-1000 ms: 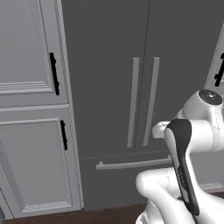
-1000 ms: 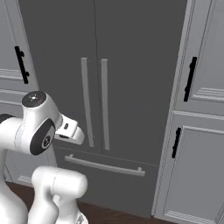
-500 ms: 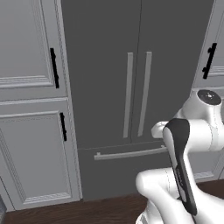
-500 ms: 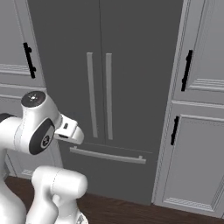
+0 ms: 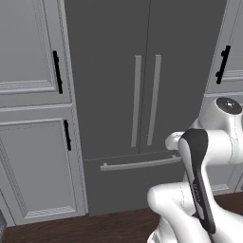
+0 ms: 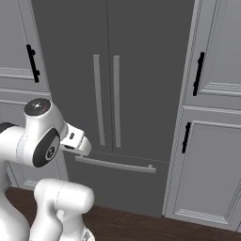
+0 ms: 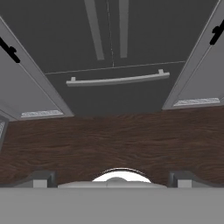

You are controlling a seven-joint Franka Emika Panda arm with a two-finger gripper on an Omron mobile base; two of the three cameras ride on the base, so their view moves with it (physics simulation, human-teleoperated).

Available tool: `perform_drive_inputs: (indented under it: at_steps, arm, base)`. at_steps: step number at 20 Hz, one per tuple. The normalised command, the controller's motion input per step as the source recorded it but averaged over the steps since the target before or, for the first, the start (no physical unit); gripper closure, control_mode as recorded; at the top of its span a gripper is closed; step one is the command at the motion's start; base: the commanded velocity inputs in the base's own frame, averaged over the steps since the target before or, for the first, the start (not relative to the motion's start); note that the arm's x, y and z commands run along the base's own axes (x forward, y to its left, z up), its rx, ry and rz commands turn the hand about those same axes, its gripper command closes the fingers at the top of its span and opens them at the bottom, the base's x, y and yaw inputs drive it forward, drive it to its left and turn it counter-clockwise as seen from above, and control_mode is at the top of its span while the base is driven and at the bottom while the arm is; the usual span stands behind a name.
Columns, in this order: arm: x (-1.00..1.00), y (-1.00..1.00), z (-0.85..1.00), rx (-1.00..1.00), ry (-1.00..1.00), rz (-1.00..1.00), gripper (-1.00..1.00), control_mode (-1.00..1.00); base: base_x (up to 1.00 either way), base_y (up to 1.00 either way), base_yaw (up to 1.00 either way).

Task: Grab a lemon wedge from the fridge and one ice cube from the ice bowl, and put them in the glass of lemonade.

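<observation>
The fridge [image 5: 142, 95] stands shut, well ahead of the gripper [image 7: 112, 178] and beyond a strip of dark wood floor [image 7: 112, 140]. The fingertips [image 7: 41, 178] are spread wide apart, holding nothing. Grey cabinets [image 6: 207, 155] flank the fridge on both sides.

The fridge [image 5: 109, 71] is showing dark grey with light grey bar handles [image 5: 136, 100]; cabinets [image 5: 28, 47] are looking paler grey, black-handled; the floor [image 7: 109, 140] is appearing dark brown, seemingly wood-grained.

The fridge [image 6: 141, 94] (both doors shut) stands between grey cabinets [image 6: 207, 160].
</observation>
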Motion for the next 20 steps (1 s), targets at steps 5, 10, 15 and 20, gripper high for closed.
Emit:
perform_drive_inputs:
  at_steps: [5,10,15,20]
  arm:
    - [0.00,0.00,0.00,0.00,0.00,0.00,-1.00,1.00]
    - [0.00,0.00,0.00,0.00,0.00,0.00,-1.00,1.00]
    - [0.00,0.00,0.00,0.00,0.00,0.00,-1.00,1.00]
    - [0.00,0.00,-0.02,0.00,-0.01,0.00,-1.00,-1.00]
  base:
    - [0.00,0.00,0.00]
    - [0.02,0.00,0.00]
    - [-0.01,0.00,0.00]
    - [-0.04,0.00,0.00]
